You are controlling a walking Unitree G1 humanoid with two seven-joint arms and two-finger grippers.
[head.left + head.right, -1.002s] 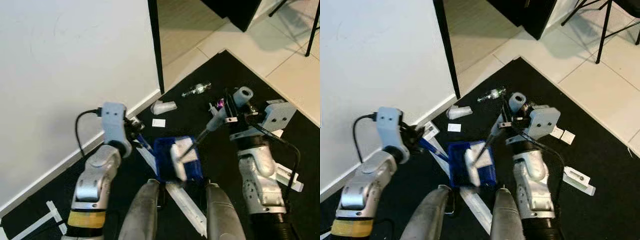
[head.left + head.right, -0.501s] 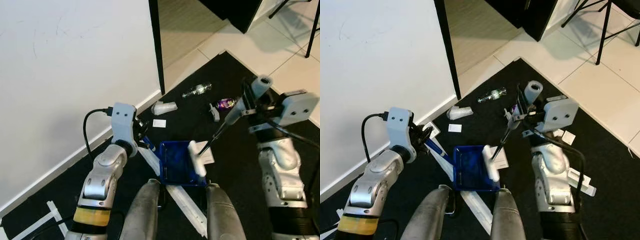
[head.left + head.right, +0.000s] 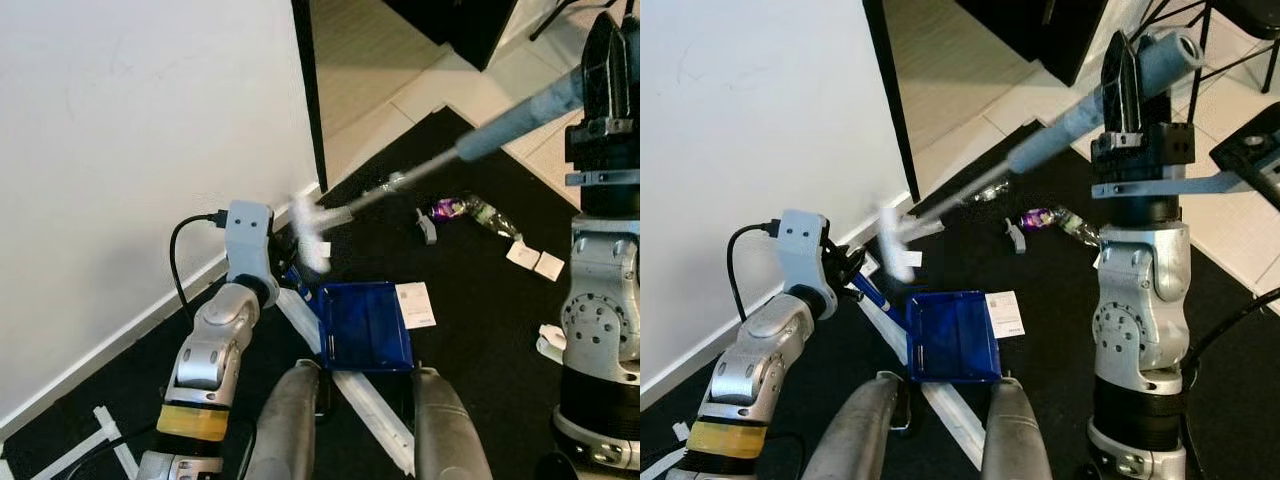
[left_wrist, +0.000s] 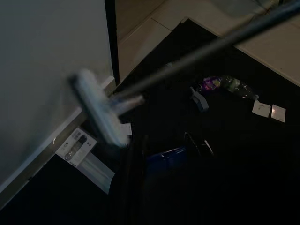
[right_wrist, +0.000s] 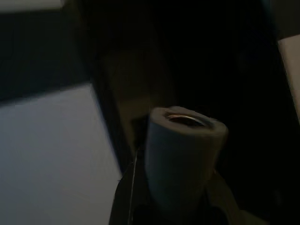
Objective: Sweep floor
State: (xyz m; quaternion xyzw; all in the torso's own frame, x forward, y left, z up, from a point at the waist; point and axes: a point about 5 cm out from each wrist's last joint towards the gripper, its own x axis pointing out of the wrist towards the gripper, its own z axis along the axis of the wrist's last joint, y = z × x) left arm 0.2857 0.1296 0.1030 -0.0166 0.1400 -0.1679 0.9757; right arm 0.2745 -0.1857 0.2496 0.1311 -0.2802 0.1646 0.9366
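Right tool clamps the broom handle, raised; its head hangs above the black mat. Left tool pinches the blue dustpan handle; pan lies on the mat.

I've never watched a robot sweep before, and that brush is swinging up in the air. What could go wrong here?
1. The brush head, blurred in mid-swing, is close to the white wall and the left gripper; it might knock either.
2. The paper card beside the blue dustpan, and the bottle farther off, lie outside the pan; a wide swing might scatter them.
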